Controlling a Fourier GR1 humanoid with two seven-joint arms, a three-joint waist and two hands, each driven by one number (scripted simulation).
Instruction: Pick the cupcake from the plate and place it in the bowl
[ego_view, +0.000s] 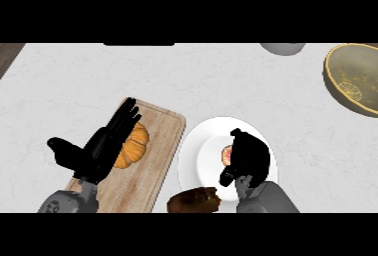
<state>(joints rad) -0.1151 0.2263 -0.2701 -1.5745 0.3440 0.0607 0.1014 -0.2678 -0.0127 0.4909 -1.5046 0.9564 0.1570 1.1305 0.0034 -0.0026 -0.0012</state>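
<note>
Right hand (249, 159) sits over the white plate (198, 150), fingers curled round the cupcake (227, 155), prob. securing it before the lift; only a pink sliver shows. Yellow bowl (354, 80) waits well apart, far right. Left hand (103, 142) rests w/ fingers straight above a croissant (133, 146) on the cutting board (159, 165).

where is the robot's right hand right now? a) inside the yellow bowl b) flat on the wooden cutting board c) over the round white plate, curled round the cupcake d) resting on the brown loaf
c: the black right hand sits over the round white plate, fingers curled round the pink-topped cupcake; the yellow bowl stands apart at upper right.
</note>
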